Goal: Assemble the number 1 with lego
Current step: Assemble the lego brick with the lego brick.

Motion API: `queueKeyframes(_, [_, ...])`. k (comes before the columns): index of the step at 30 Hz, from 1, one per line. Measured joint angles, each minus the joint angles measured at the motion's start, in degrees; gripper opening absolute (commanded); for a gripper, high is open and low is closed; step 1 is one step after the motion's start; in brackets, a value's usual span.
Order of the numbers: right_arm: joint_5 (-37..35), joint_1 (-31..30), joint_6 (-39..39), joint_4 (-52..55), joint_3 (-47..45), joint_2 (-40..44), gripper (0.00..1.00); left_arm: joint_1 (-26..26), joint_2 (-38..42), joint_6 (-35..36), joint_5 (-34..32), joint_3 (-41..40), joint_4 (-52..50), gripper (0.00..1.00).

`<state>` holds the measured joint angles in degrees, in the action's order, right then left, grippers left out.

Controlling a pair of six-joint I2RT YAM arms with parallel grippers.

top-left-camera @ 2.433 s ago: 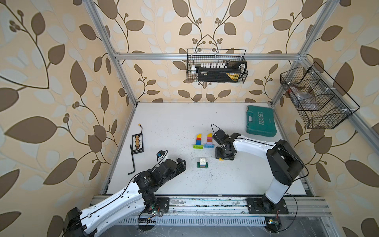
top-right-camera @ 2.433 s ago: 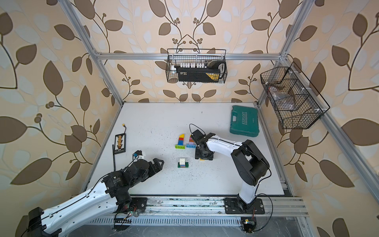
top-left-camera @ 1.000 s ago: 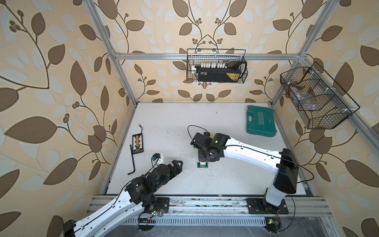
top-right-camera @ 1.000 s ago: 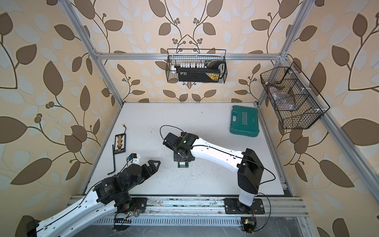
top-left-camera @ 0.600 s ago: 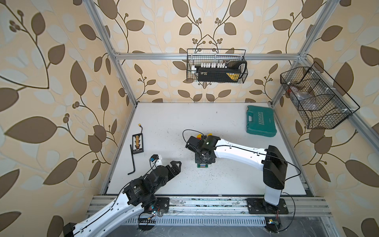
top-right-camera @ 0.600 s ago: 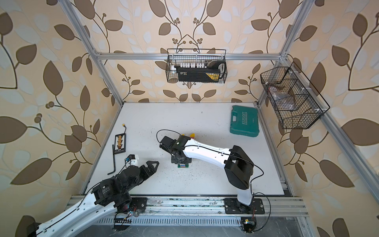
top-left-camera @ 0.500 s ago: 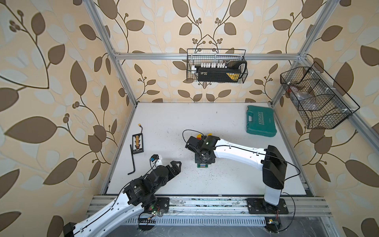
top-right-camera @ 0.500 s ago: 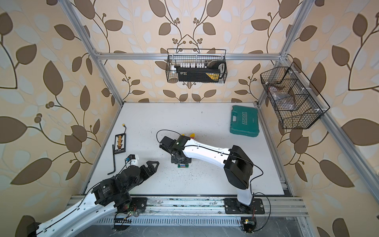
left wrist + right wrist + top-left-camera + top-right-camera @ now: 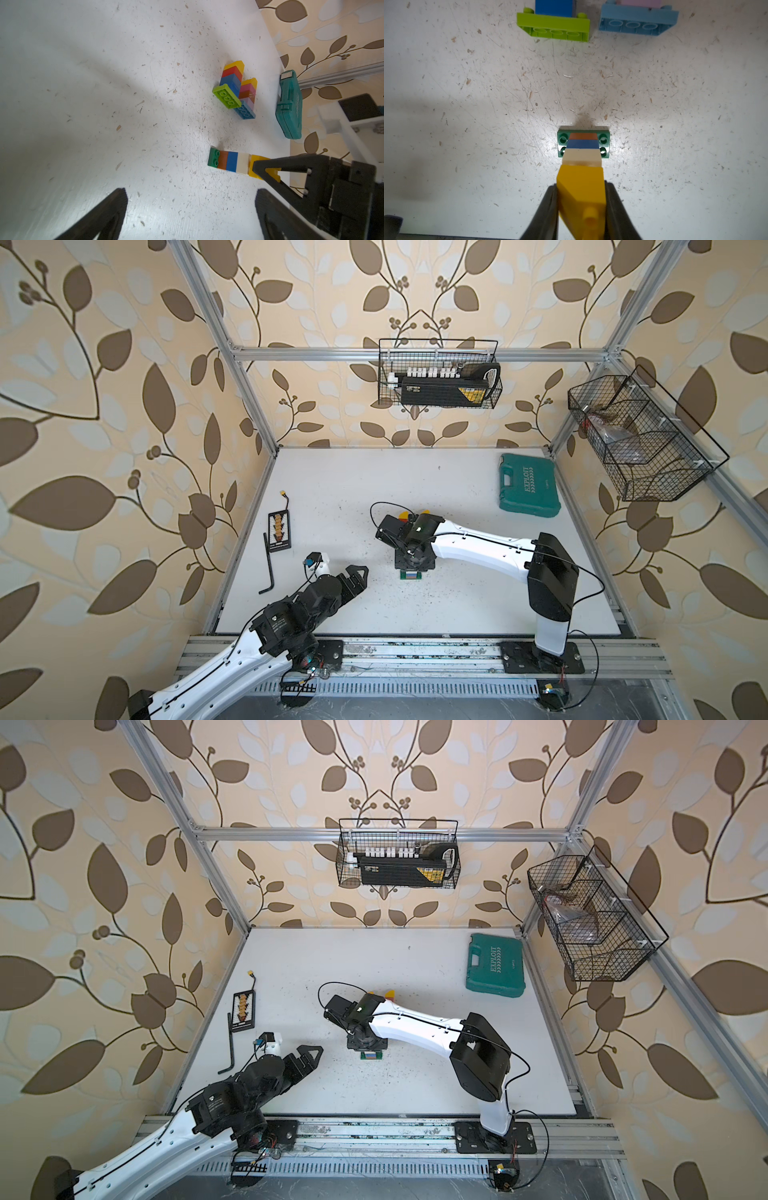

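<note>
Right wrist view: the right pincer (image 9: 581, 187) pinches a yellow brick (image 9: 580, 178) by its two sides, straight above a small upright lego tower (image 9: 582, 145). The tower rises toward the pincer from a green base (image 9: 604, 141) lying flat on the table (image 9: 467, 93), through a brown and a blue layer to a white brick (image 9: 581, 158). The yellow brick meets the white one, but whether it is pressed fully home cannot be told.

Ahead of the pincer's tips, apart from the tower, two more lego stacks lie on their sides next to each other. One is built on a long lime brick (image 9: 553, 26), the other on a long light-blue brick (image 9: 638, 20). The left wrist view shows blue, red and yellow on the lime one, and lilac, brown, pink and yellow on the light-blue one.

In both top views the left pincer (image 9: 359, 572) is spread wide over the table, with the tower well out beyond its tips. Far beyond the right pincer, past the two lying stacks, a teal tool case (image 9: 528, 486) rests near the table's far corner. Behind the left pincer, away from the tower, a hex key (image 9: 268, 564) and a small black board (image 9: 279, 531) lie by the table's edge.
</note>
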<state>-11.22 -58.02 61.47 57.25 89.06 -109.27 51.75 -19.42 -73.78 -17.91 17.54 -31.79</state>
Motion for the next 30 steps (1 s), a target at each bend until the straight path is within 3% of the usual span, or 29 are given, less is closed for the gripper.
queueKeyframes(30, [4.66, 2.64, -7.76, -3.32, 1.09, -2.84, 0.00, 0.00, -0.35, 0.00, -0.02, -0.63, 0.39, 0.99])
